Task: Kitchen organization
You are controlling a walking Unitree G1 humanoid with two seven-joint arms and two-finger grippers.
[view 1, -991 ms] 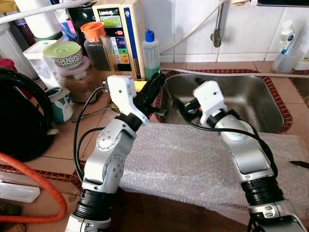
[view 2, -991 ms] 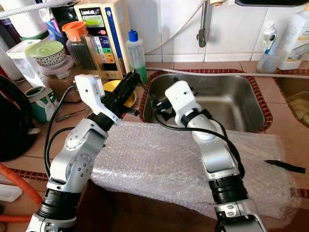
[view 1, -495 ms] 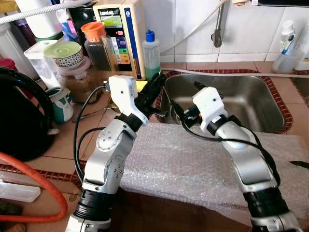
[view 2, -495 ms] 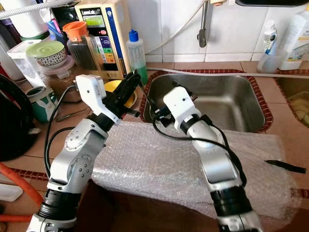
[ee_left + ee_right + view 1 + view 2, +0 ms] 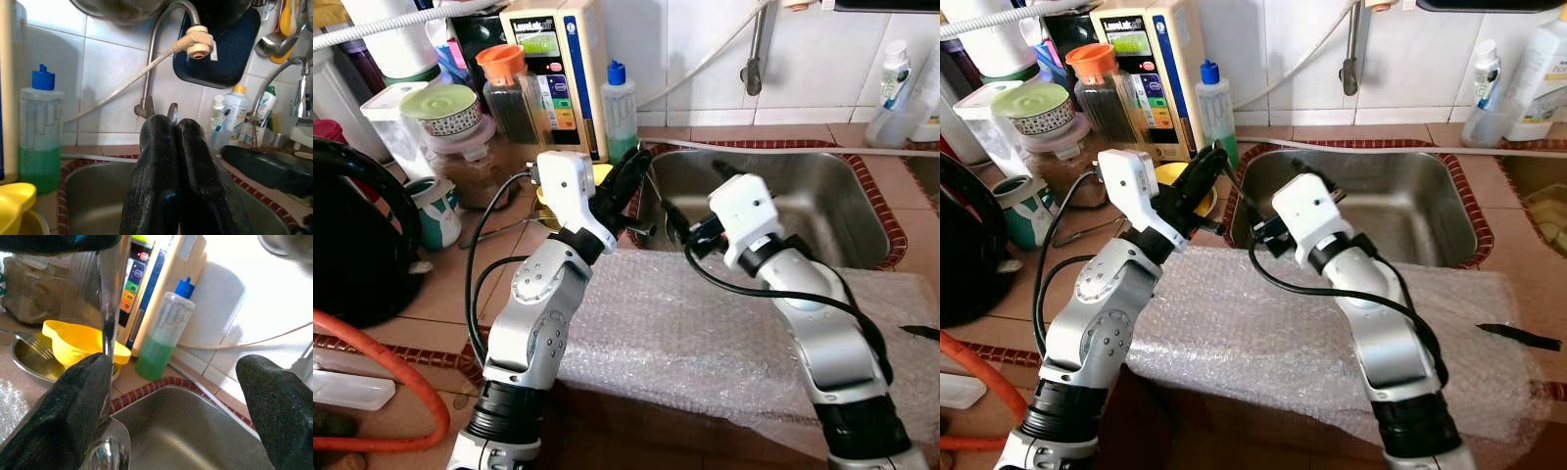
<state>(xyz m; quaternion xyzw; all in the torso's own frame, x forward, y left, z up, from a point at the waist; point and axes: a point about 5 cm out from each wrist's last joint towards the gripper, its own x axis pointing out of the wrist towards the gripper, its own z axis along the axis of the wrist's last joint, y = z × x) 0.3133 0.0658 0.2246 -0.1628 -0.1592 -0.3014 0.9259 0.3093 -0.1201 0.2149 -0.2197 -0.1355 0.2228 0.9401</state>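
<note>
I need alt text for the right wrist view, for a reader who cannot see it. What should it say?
The right gripper is open, and a shiny metal utensil runs past one black finger while the other stands far apart. Behind are a steel sink, a yellow bowl on a metal plate with a fork, and a blue-capped bottle of green liquid.

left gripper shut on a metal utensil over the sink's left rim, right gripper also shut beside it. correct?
Not quite. The left gripper is shut on the metal utensil at the sink rim, as you say. But the right gripper is open: the right wrist view shows its two fingers wide apart, one finger against the utensil's handle.
</note>
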